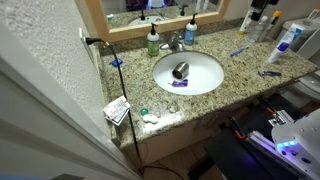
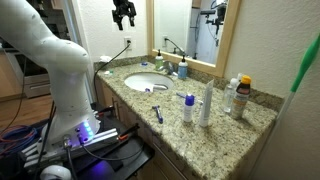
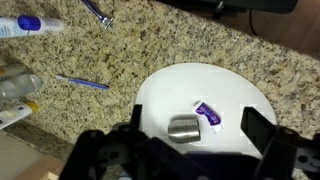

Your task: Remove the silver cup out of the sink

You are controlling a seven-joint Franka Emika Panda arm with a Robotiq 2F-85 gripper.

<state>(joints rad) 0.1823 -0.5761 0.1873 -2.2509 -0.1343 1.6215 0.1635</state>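
The silver cup [image 3: 184, 127] lies on its side in the white round sink [image 3: 240, 95], next to a small purple tube [image 3: 208, 114]. In the wrist view my gripper [image 3: 198, 122] is open and empty, its two dark fingers on either side of the cup, well above it. In an exterior view the cup [image 1: 181, 70] lies near the middle of the sink [image 1: 205, 62]. In an exterior view my gripper [image 2: 123, 12] hangs high above the sink [image 2: 140, 84].
A chrome faucet [image 1: 175, 42] and a green soap bottle [image 1: 153, 40] stand behind the basin. A blue toothbrush [image 3: 82, 83], a razor [image 3: 97, 11] and a tube [image 3: 30, 24] lie on the granite counter [image 3: 150, 50]. Bottles [image 2: 205, 103] stand near the counter's end.
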